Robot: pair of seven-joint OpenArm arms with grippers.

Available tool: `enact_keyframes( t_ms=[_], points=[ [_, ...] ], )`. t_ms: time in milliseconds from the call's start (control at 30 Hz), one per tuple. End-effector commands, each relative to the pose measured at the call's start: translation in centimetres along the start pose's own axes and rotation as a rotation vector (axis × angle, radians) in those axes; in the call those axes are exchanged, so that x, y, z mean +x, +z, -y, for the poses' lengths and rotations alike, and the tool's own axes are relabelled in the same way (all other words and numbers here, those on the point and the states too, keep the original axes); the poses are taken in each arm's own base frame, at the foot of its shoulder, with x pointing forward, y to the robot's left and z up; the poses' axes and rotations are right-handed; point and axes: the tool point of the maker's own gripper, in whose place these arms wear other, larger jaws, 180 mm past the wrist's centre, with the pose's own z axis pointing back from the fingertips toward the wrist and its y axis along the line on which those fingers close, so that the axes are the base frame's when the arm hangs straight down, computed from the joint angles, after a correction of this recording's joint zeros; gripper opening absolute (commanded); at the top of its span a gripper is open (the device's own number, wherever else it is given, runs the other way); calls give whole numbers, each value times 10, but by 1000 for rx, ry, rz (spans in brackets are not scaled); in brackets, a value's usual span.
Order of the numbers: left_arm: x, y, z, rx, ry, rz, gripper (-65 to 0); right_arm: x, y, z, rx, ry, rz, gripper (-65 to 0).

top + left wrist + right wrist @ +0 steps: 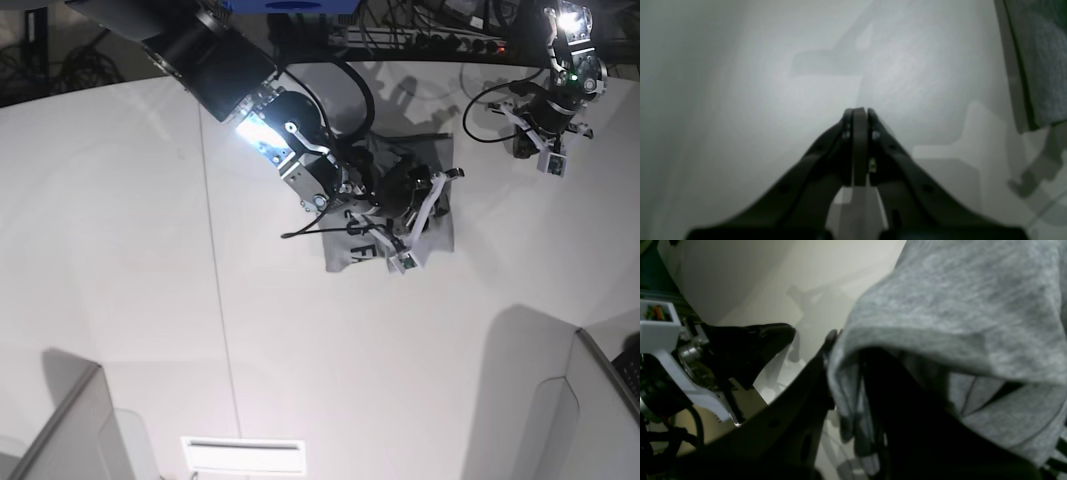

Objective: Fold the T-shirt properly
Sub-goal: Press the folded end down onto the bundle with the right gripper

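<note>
T-shirt (385,215), heather-grey, lying bunched on the white surface (130,250) near its far middle, with black lettering showing at the near-left edge of the cloth. Right end effector (415,222) sits over the T-shirt, its arm reaching in from the far left; in the right wrist view the grey fabric (950,316) drapes over one dark finger (907,413) and a fold is pinched between the two fingers, so this end effector is closed narrowly on the T-shirt. Left end effector (548,150) hangs well apart from the T-shirt, to its far right, above bare surface. In the left wrist view its tips (858,115) meet with no gap and nothing between them, and an edge of the T-shirt (1040,60) shows at the upper right.
</note>
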Motion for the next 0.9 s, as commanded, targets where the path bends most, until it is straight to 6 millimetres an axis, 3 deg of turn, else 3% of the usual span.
enact_keyframes(
  t_ms=[0,367,533,600,867],
  points=[
    [-8,4,-7,23,-20,-39,-650,21,3,-11,27,15,54,-650],
    [-8,4,-7,23,-20,-40,-650,25,4,-9,22,18,62,-650],
    [-8,4,-7,23,-20,-40,-650,25,4,-9,22,17,61,-398],
    [-8,4,-7,23,-20,-40,-650,25,4,-9,22,17,61,-335],
    [-8,5,-9,27,-18,-39,-650,24,4,-11,29,14,58,-318]
  ],
)
